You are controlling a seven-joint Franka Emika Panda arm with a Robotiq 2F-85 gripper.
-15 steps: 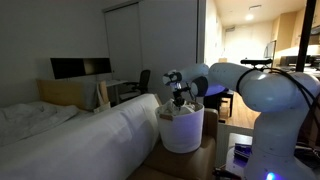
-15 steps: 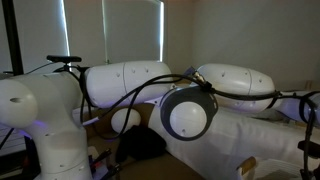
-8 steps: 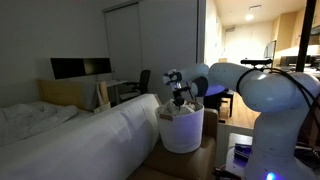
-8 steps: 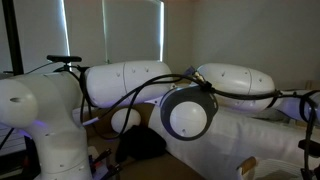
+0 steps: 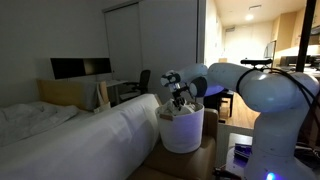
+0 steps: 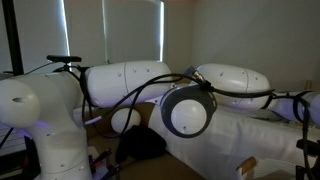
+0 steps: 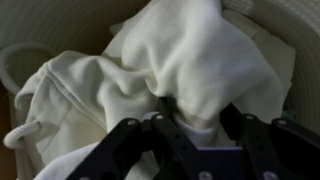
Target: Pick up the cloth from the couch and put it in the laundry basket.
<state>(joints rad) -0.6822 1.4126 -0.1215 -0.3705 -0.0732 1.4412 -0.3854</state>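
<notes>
The white cloth lies bunched inside the white laundry basket, which stands at the end of the white couch. In the wrist view, part of the basket's rim shows at the left. My gripper hangs just over the basket's opening. In the wrist view, my gripper's black fingers stand on either side of a raised fold of the cloth. In an exterior view the arm's white links cross the picture, and part of the basket shows at the lower right.
A desk with a dark monitor and an office chair stand behind the couch. A closet door is at the back. The robot's base stands right beside the basket.
The gripper has shifted very slightly over the basket. Nothing else has visibly moved.
</notes>
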